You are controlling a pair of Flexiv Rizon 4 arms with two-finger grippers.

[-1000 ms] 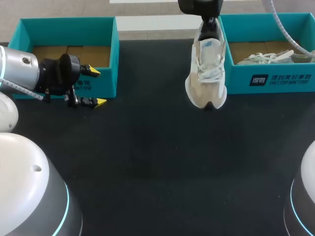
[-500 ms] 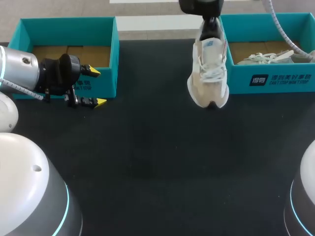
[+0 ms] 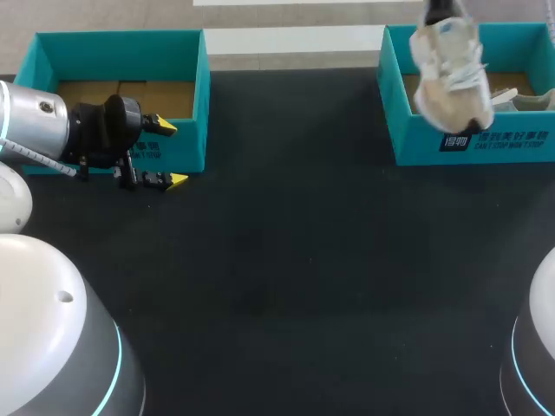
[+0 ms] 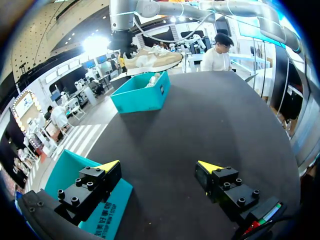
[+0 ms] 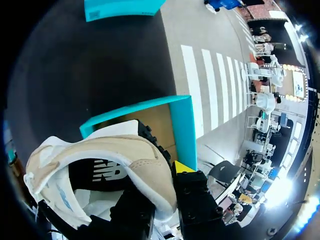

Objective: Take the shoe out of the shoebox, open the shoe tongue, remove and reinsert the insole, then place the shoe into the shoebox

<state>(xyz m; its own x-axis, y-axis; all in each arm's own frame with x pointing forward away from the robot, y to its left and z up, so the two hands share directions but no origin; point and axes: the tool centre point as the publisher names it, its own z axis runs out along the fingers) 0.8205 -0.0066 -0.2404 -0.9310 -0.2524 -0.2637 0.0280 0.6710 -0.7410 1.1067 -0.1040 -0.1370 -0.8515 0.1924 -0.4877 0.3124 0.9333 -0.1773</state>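
Left gripper hangs wide open and empty before the left shoebox. Farther right, the right gripper pinches the shoe by its heel above the right shoebox — apparently the final placing, not yet done. Two shoeboxes, two shoes — the second shoe lies boxed.

Well above the table's left edge, the left arm slants downward, and the left gripper points toward the middle, fingers spread wide, gripping nothing. Over the far right corner, the right gripper hangs high, clamped on the heel collar of the shoe — a finger on either side.
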